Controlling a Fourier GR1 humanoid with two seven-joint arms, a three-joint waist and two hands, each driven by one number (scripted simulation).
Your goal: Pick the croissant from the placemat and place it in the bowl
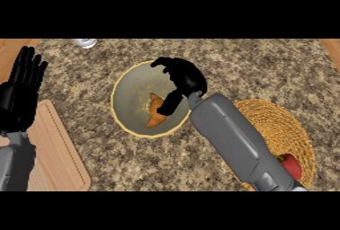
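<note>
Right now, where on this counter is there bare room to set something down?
Bare granite counter lies above the woven placemat, right of the bowl; more lies below the bowl, between the cutting board and the grey forearm. The bowl is crowded: the croissant lies in it under the right robot hand.

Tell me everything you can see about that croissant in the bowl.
The croissant is a golden-orange, slightly curved pastry with pointed ends, lying lengthwise inside the bowl, a grey dish with a pale yellow rim, right of its middle. A few crumb-like specks show on the bowl floor beside it. The robot's right hand is over the bowl, and one dark digit reaches down along the croissant's right edge, covering part of it; whether they actually touch cannot be told. It looks whole and baked brown.
</note>
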